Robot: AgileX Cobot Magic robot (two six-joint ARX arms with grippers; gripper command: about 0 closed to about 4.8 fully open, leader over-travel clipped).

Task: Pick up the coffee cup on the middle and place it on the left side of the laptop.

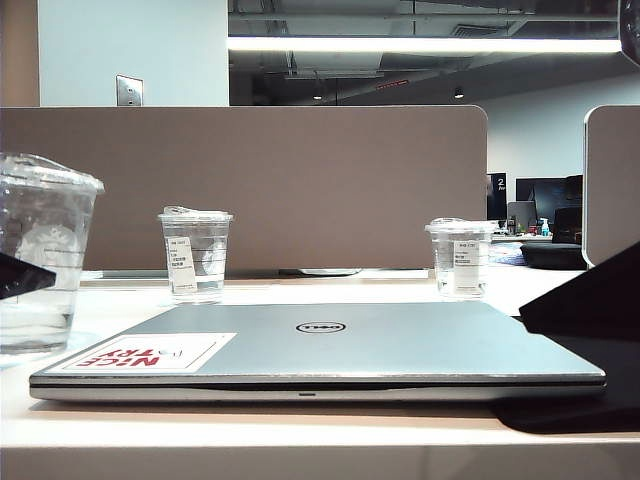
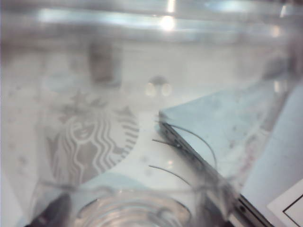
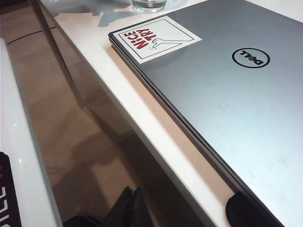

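The coffee cup (image 1: 40, 260), tall and clear with a domed lid, stands at the far left of the exterior view, just left of the closed silver Dell laptop (image 1: 320, 350). My left gripper (image 2: 135, 210) is shut on it. The cup's siren logo (image 2: 94, 142) shows in the left wrist view, with a dark finger (image 2: 52, 213) against its side. Only one dark fingertip (image 1: 20, 275) of that gripper shows in the exterior view. My right gripper (image 3: 134, 205) is shut and empty, off the table's near edge. The laptop (image 3: 227, 94) bears a "NICE TRY" sticker (image 3: 154, 38).
Two shorter clear cups with white labels (image 1: 195, 255) (image 1: 460, 257) stand behind the laptop, before a beige divider (image 1: 300, 180). The right arm's dark body (image 1: 590, 300) overhangs the laptop's right end. The white table edge (image 3: 156, 142) runs along the laptop's front.
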